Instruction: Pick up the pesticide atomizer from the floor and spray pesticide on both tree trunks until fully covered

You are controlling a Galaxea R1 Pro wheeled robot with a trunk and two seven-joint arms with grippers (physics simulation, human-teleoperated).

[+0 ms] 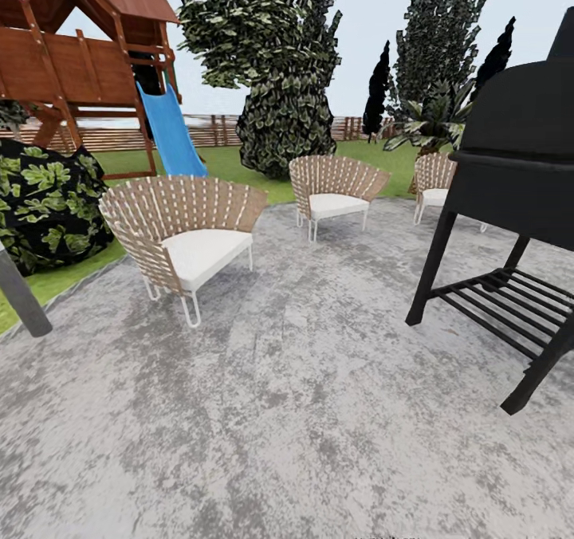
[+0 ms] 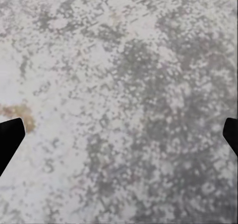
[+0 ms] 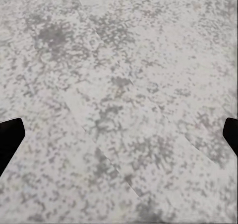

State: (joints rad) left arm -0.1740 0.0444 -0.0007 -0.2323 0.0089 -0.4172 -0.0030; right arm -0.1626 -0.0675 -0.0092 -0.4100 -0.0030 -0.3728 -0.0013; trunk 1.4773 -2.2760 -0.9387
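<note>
Grey stone paving [image 1: 303, 411] — wicker chairs [image 1: 187, 240], black grill [image 1: 510, 196] beyond.

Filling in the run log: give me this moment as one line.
phase: in transit | place: grey stone paving | ahead: wicker chairs, black grill, lawn | left hand: open | right hand: open

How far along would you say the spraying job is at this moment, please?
Nothing looks done yet. Both grippers, left and right, are open with nothing between the fingers, over grey stone paving. Ahead stand wicker chairs, a black grill and a slide. Finding the atomizer, picking it up and spraying both trunks all remain.
</note>
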